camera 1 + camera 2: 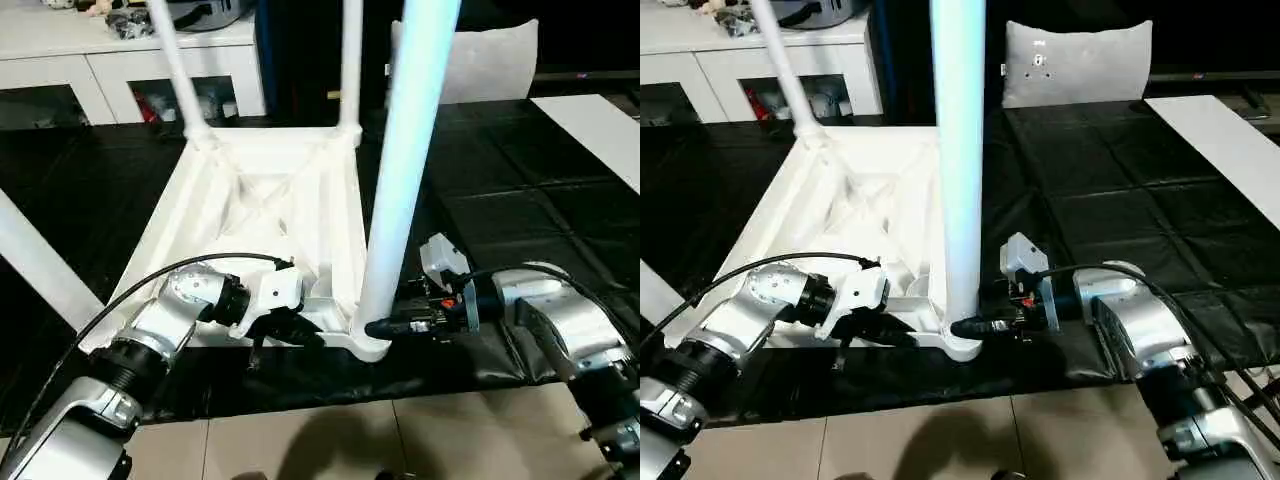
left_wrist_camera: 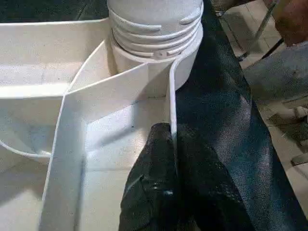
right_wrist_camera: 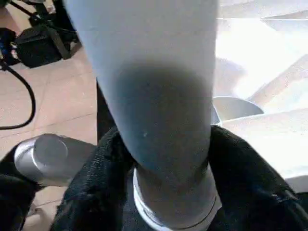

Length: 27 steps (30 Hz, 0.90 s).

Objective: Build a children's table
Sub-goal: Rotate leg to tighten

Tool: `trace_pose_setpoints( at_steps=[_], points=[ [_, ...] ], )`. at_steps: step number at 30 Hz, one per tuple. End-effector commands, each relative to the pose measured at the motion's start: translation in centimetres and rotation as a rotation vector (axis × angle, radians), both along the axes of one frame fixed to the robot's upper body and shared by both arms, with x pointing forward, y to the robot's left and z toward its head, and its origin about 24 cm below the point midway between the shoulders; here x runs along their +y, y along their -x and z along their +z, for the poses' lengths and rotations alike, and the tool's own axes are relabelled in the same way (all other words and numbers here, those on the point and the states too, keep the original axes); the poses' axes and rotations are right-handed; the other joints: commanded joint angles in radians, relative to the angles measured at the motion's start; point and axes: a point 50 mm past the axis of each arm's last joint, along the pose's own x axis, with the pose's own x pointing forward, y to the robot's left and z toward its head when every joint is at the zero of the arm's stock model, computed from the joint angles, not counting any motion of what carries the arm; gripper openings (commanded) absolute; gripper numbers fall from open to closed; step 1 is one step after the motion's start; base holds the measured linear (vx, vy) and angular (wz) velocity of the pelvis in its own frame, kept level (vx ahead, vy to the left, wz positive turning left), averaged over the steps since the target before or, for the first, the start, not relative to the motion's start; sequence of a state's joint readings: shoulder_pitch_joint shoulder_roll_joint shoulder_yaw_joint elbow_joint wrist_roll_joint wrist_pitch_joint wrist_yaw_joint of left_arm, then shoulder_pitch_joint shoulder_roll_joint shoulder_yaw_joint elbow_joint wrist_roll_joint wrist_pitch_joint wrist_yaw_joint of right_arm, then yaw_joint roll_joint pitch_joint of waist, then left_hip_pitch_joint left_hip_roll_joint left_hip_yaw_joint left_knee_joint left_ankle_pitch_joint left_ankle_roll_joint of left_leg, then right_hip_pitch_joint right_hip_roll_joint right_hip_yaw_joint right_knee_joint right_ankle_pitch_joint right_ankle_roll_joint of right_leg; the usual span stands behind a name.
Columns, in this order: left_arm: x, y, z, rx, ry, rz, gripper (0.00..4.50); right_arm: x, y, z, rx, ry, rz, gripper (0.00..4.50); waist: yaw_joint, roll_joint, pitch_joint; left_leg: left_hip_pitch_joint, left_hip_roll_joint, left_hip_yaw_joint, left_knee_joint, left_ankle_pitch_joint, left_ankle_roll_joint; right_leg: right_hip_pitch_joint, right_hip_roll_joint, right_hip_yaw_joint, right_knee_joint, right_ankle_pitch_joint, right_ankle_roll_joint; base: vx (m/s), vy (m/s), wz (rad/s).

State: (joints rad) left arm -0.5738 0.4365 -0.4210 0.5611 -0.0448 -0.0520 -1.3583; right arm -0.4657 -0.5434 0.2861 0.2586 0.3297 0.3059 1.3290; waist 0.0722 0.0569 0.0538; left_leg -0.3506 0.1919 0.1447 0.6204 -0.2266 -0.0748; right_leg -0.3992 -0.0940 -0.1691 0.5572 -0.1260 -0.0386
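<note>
Black cloth covers the workbench. Right gripper (image 1: 378,327) clamps the near leg (image 1: 405,170) just above its socket; left gripper (image 2: 169,144) pinches the upturned tabletop's (image 1: 262,200) rim. Next, probably twisting that leg home.

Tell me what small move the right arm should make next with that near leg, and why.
Probably keep twisting the leg into its corner socket: the right gripper clasps its base, threads still show above the socket, and the left gripper pinches the tabletop rim to brace it.

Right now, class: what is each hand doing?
Left hand: closed on the tabletop's rim.
Right hand: closed on the near leg.
</note>
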Motion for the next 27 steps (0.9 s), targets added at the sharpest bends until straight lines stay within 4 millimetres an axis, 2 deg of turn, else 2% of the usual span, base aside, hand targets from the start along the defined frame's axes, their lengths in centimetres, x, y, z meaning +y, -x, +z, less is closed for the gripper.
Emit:
trace_pose_setpoints(
  at_steps=[1, 7, 9, 11, 12, 13, 14, 15, 16, 17, 18, 19, 20, 21, 22, 23, 24, 25, 26, 27],
  points=[
    [-0.5, 0.1, 0.2, 0.000, -0.018, -0.061, 0.00, 0.6, 0.3, 0.0, 0.030, -0.018, 0.041, 2.21, 0.000, -0.013, -0.078, -0.004, 0.040, 0.001, -0.074, -0.119, 0.086, 0.063, -0.068, 0.061, -0.067, -0.419, -0.083, 0.000, 0.000, 0.00],
    [-0.6, 0.2, 0.2, 0.028, 0.011, -0.034, 0.00, 0.7, 0.9, -0.2, 0.066, -0.053, 0.042, 1.97, 0.011, -0.012, -0.078, -0.002, 0.041, 0.002, -0.075, -0.119, 0.076, 0.063, -0.067, 0.062, -0.069, -0.430, -0.076, 0.000, 0.000, 0.00],
    [-1.1, -0.1, 0.2, 0.027, 0.041, 0.063, 0.00, 1.3, 1.4, -0.4, 0.098, -0.100, 0.003, 1.97, 0.014, -0.013, -0.079, -0.002, 0.045, 0.001, -0.076, -0.108, 0.073, 0.063, -0.070, 0.064, -0.065, -0.408, -0.087, 0.000, 0.000, 0.00],
    [-1.8, -0.5, 0.3, 0.026, 0.080, 0.153, 0.00, 1.8, 1.2, -0.8, 0.061, -0.079, -0.082, 1.97, 0.011, -0.014, -0.075, -0.002, 0.041, 0.002, -0.077, -0.120, 0.068, 0.061, -0.067, 0.062, -0.069, -0.433, -0.081, 0.000, 0.000, 0.00],
    [-2.5, -1.2, 0.5, 0.023, 0.114, 0.278, 0.00, 2.6, 0.1, -1.5, 0.024, -0.043, -0.262, 1.97, 0.005, -0.008, -0.073, -0.003, 0.037, 0.001, -0.077, -0.132, 0.051, 0.063, -0.067, 0.059, -0.071, -0.466, -0.069, 0.000, 0.000, 0.00],
    [-2.5, -1.2, 0.5, 0.023, 0.116, 0.284, 0.00, 2.6, 0.1, -1.5, 0.022, -0.042, -0.270, 1.97, 0.001, -0.008, -0.070, -0.002, 0.034, 0.002, -0.077, -0.144, 0.043, 0.060, -0.064, 0.055, -0.078, -0.492, -0.060, 0.000, 0.000, 0.00],
    [-2.7, -1.4, 0.5, 0.022, 0.123, 0.311, 0.00, 2.8, -0.2, -1.7, 0.019, -0.038, -0.310, 1.97, -0.010, -0.013, -0.066, 0.002, 0.022, 0.003, -0.072, -0.185, 0.027, 0.059, -0.062, 0.041, -0.093, -0.566, -0.027, 0.000, 0.000, 0.00],
    [-2.9, -1.5, 0.6, 0.022, 0.130, 0.338, 0.00, 3.0, -0.4, -1.8, 0.016, -0.033, -0.351, 1.96, -0.028, -0.014, -0.064, 0.000, 0.014, 0.002, -0.067, -0.214, 0.024, 0.059, -0.060, 0.029, -0.106, -0.620, 0.012, 0.000, 0.000, 0.00],
    [-3.4, -1.8, 0.7, 0.023, 0.147, 0.386, 0.00, 3.2, -1.0, -2.0, 0.017, -0.030, -0.432, 1.96, -0.036, -0.006, -0.063, 0.005, 0.012, 0.001, -0.064, -0.233, 0.025, 0.056, -0.058, 0.022, -0.114, -0.641, 0.026, 0.000, 0.000, 0.00],
    [-4.0, -2.1, 0.8, 0.024, 0.161, 0.435, 0.00, 3.5, -1.7, -2.1, 0.022, -0.026, -0.519, 1.95, -0.059, -0.008, -0.063, 0.002, 0.011, -0.002, -0.059, -0.254, 0.027, 0.057, -0.054, 0.008, -0.123, -0.650, 0.047, 0.000, 0.000, 0.00],
    [-4.8, -2.6, 1.0, 0.019, 0.183, 0.505, 0.00, 4.0, -2.5, -2.4, 0.032, -0.022, -0.634, 1.94, -0.079, 0.001, -0.062, 0.003, 0.016, -0.009, -0.059, -0.283, 0.026, 0.061, -0.054, -0.009, -0.132, -0.650, 0.060, 0.000, 0.000, 0.00],
    [-5.3, -2.7, 1.1, 0.024, 0.193, 0.527, 0.00, 4.1, -2.8, -2.4, 0.034, -0.016, -0.673, 1.94, -0.093, 0.002, -0.062, 0.001, 0.020, -0.012, -0.059, -0.302, 0.029, 0.065, -0.051, -0.017, -0.136, -0.644, 0.069, 0.000, 0.000, 0.00],
    [-5.7, -2.8, 1.2, 0.025, 0.201, 0.548, 0.00, 4.3, -3.1, -2.5, 0.034, -0.011, -0.709, 1.93, -0.109, 0.014, -0.060, 0.005, 0.035, -0.021, -0.067, -0.354, 0.034, 0.074, -0.053, -0.027, -0.139, -0.623, 0.079, 0.000, 0.000, 0.00],
    [-6.1, -3.0, 1.2, 0.014, 0.205, 0.570, 0.00, 4.4, -3.4, -2.5, 0.034, -0.009, -0.744, 1.93, -0.122, 0.019, -0.061, -0.005, 0.062, -0.036, -0.085, -0.414, 0.041, 0.090, -0.056, -0.017, -0.110, -0.558, 0.073, 0.000, 0.000, 0.00],
    [-6.4, -3.2, 1.3, 0.003, 0.207, 0.593, 0.00, 4.6, -3.6, -2.6, 0.035, -0.006, -0.781, 1.93, -0.125, 0.018, -0.059, -0.009, 0.070, -0.041, -0.095, -0.444, 0.040, 0.093, -0.056, -0.009, -0.101, -0.541, 0.073, 0.000, 0.000, 0.00],
    [-7.1, -3.7, 1.5, -0.023, 0.214, 0.637, 0.00, 4.8, -4.2, -2.7, 0.018, 0.003, -0.854, 1.93, -0.128, 0.021, -0.057, 0.011, 0.063, -0.034, -0.094, -0.477, 0.034, 0.074, -0.058, 0.006, -0.103, -0.541, 0.055, 0.000, 0.000, 0.00],
    [-7.5, -3.9, 1.7, -0.041, 0.223, 0.663, 0.00, 4.9, -4.4, -2.6, -0.007, 0.007, -0.886, 1.93, -0.144, 0.006, -0.058, 0.027, 0.018, -0.015, -0.061, -0.433, 0.022, 0.054, -0.066, -0.011, -0.136, -0.623, 0.049, 0.000, 0.000, 0.00],
    [-7.8, -4.0, 1.9, -0.047, 0.230, 0.666, 0.00, 5.1, -4.5, -2.6, -0.017, -0.009, -0.879, 2.49, -0.150, 0.001, -0.057, 0.022, 0.000, -0.008, -0.049, -0.395, 0.023, 0.056, -0.066, -0.027, -0.145, -0.661, 0.063, 0.000, 0.000, 0.00],
    [-8.0, -4.0, 2.0, -0.048, 0.234, 0.662, 0.00, 5.1, -4.5, -2.5, -0.036, -0.016, -0.871, 2.49, -0.150, 0.006, -0.061, 0.017, -0.002, -0.005, -0.045, -0.353, 0.040, 0.063, -0.072, -0.037, -0.154, -0.681, 0.088, 0.000, 0.000, 0.00],
    [-8.2, -4.0, 2.1, -0.048, 0.235, 0.663, 0.00, 5.1, -4.5, -2.4, -0.048, -0.019, -0.871, 2.63, -0.156, 0.008, -0.063, 0.009, 0.004, -0.009, -0.051, -0.338, 0.052, 0.066, -0.067, -0.036, -0.149, -0.654, 0.094, 0.000, 0.000, 0.00]
  ],
)
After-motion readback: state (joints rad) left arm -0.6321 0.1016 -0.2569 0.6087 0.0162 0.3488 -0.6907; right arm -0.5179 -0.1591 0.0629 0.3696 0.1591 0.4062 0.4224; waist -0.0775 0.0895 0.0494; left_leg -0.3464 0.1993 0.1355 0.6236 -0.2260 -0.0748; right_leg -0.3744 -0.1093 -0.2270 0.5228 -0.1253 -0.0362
